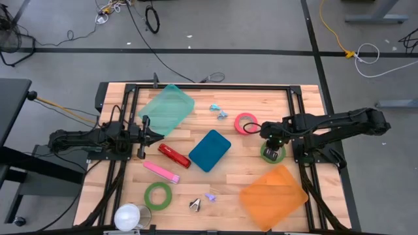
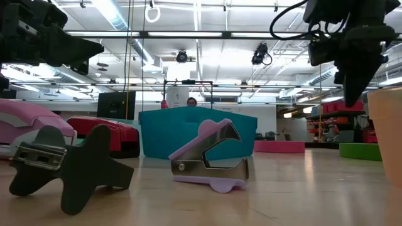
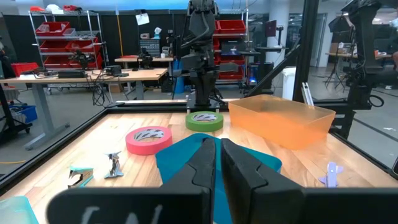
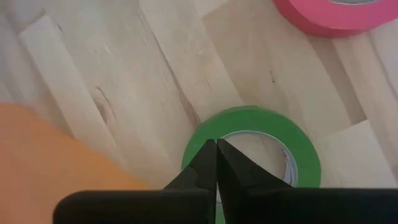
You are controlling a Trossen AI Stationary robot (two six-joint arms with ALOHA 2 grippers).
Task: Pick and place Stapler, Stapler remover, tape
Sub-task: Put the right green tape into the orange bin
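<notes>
My right gripper (image 1: 273, 149) hangs shut, pointing down, just above a green tape roll (image 4: 261, 121) lying flat at the table's right; in the low view its tip (image 2: 347, 100) is clear of the roll (image 2: 361, 150). A pink tape roll (image 1: 246, 123) lies farther back. My left gripper (image 1: 159, 135) is shut and level at the table's left, holding nothing. Near it lie a red stapler (image 1: 174, 155) and a pink stapler (image 1: 161, 171). A second green roll (image 1: 158, 194), a dark staple remover (image 1: 196, 205) and a purple one (image 1: 210, 196) lie near the front.
A teal bin (image 1: 210, 149) sits mid-table, a pale green bin (image 1: 167, 109) at the back left and an orange bin (image 1: 273, 196) at the front right, close to my right gripper. Two small removers (image 1: 219, 111) lie at the back. A white, clear-sided cup or jar sits at the front left.
</notes>
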